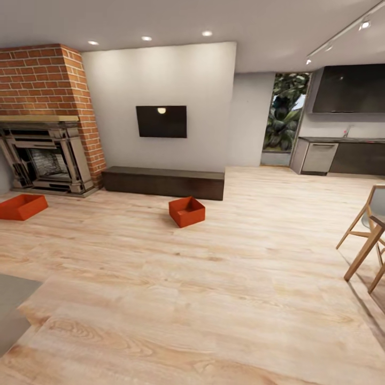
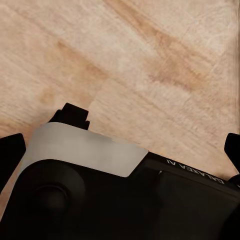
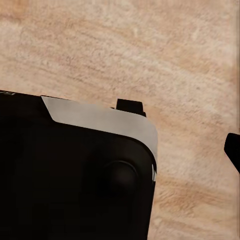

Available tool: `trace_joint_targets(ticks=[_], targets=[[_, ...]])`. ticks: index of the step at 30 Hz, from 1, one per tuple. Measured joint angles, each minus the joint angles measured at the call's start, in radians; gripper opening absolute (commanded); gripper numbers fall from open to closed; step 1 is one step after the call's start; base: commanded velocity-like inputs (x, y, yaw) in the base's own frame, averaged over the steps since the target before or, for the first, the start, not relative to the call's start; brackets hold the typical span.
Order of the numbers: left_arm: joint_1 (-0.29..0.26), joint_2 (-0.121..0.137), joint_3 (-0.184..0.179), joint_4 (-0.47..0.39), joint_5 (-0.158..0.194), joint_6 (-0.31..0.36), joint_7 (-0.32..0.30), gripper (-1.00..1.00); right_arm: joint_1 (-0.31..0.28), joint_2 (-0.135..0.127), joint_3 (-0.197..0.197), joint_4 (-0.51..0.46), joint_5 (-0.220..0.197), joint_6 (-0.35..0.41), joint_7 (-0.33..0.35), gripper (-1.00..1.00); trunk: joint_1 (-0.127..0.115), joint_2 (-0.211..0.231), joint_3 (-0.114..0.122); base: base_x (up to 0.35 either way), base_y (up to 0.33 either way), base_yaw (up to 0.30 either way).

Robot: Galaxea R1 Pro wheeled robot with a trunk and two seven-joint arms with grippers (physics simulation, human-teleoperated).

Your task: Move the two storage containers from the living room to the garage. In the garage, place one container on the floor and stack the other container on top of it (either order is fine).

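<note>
Two orange-red lidless rectangular boxes sit on the light wood-plank floor (image 1: 214,278) of the living room, well apart from each other — one (image 1: 186,211) just in front of the long dark low cabinet (image 1: 163,182), the other (image 1: 22,206) near the ornate fireplace (image 1: 45,158) under the red-brick chimney (image 1: 48,80). Both lie far from the jaws: the wrist views look down on bare planks past the robot's black-and-grey body, with dark fingertips (image 2: 11,152) at the edges — whether either set of jaws is open or closed, I cannot tell.

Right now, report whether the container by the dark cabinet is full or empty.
Empty: the container sits lidless on the wood floor, and its bare inside shows.
</note>
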Motion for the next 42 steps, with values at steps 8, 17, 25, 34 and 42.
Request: trace_joint_targets(ticks=[8, 17, 25, 34, 42], targets=[[0.0, 0.0, 0.0, 0.0, 0.0, 0.0, 0.0, 1.0, 0.0, -0.001, 0.0, -0.002, 0.0, 0.0, 0.0, 1.0, 0.0, 0.0, 0.0, 0.342, 0.0, 0.0], [0.0, 0.0, 0.0, 0.0, 0.0, 0.0, 0.0, 1.0, 0.0, -0.013, 0.0, -0.006, 0.001, 0.0, 0.0, 1.0, 0.0, 0.0, 0.0, 0.342, 0.0, 0.0], [0.0, 0.0, 0.0, 0.0, 0.001, 0.0, 0.0, 1.0, 0.0, -0.018, 0.001, -0.006, 0.002, 0.0, 0.0, 1.0, 0.0, 0.0, 0.0, 0.342, 0.0, 0.0], [0.0, 0.0, 0.0, 0.0, 0.0, 0.0, 0.0, 1.0, 0.0, -0.018, 0.001, -0.005, 0.002, 0.0, 0.0, 1.0, 0.0, 0.0, 0.0, 0.342, 0.0, 0.0], [0.0, 0.0, -0.001, 0.0, 0.0, 0.0, 0.0, 1.0, 0.0, -0.019, 0.001, -0.005, 0.002, 0.0, 0.0, 1.0, 0.0, 0.0, 0.0, 0.342, 0.0, 0.0]])
